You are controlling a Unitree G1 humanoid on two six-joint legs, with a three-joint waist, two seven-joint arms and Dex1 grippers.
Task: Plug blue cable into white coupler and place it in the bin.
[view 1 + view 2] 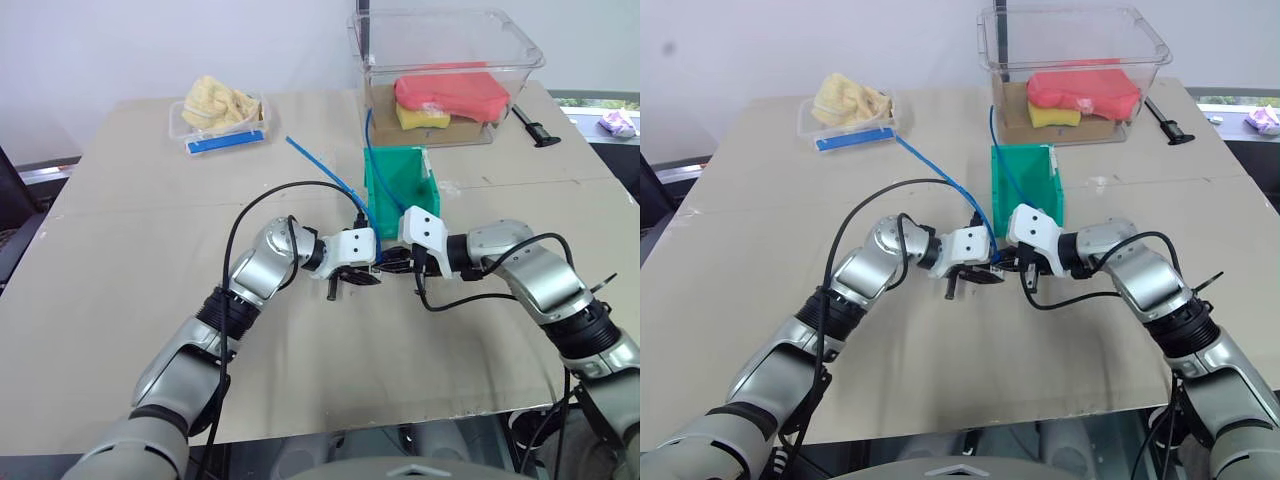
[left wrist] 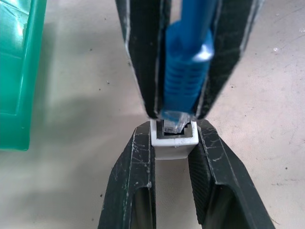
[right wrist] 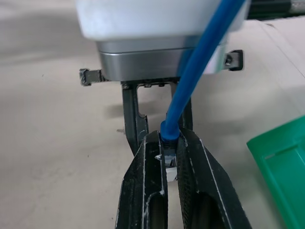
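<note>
Both arms meet mid-frame over the desk (image 1: 120,300), just in front of the bin (image 1: 398,190). Left gripper (image 2: 172,143) has its fingers clamped on the white coupler (image 2: 174,140), socket hole facing out toward the other arm so the plug can go straight in. Right gripper (image 3: 170,160) has its fingers clamped on the plug boot of the blue cable (image 2: 186,71), held close to the tip, probably for stiffness while pushing. In the left wrist view the clear plug tip sits at the socket mouth, partly inside; can't tell if it has latched. Rest of the cable trails up and away toward upper centre of the head views, over the bin and toward the clear tub (image 1: 450,60). Mating looks underway, not confirmed done; bin drop not yet done. Bin sits just behind the grippers, so a short carry once joined. Shallow tray (image 1: 220,125) upper left, well apart, irrelevant.
</note>
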